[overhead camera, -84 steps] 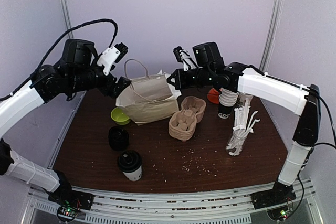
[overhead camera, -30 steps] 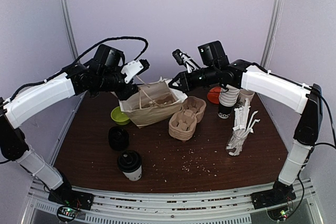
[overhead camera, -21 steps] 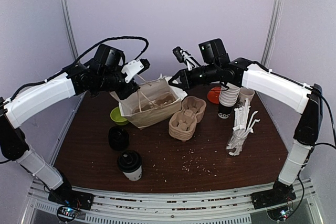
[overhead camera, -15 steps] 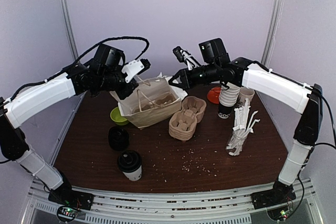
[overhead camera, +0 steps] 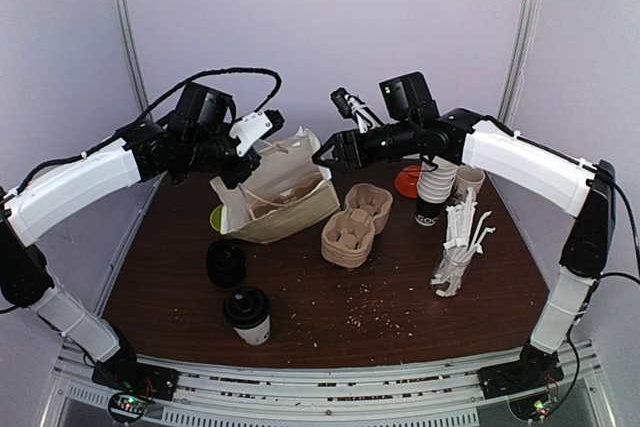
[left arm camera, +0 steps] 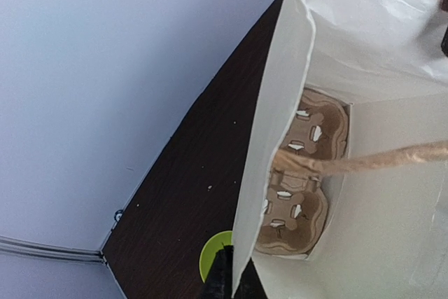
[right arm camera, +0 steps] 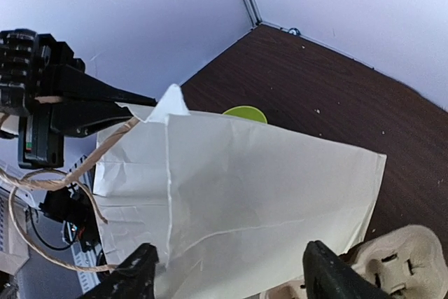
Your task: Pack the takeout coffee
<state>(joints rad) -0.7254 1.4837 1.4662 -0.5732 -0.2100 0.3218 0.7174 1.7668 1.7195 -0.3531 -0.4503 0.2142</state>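
Within the last second the two grippers swap roles. The left gripper (left arm camera: 234, 281) closes tight on the near wall of the paper bag (overhead camera: 285, 202), the paper edge running down between its fingers. The right gripper (right arm camera: 231, 274) springs wide and lets go of the opposite rim. Its fingers (right arm camera: 133, 274) now stand apart on either side of the bag's outer face; whether they still brush the paper is hard to tell from the wrist view. Freed on that side, the bag leans over from its spread, upright stance of a moment ago, with a pulp carrier (left arm camera: 304, 173) lying on its floor. The takeout coffee (overhead camera: 247, 314) stands lidded and untouched at the near left of the table, well apart from the bag. With its hand empty, the right arm looks free to fetch it.
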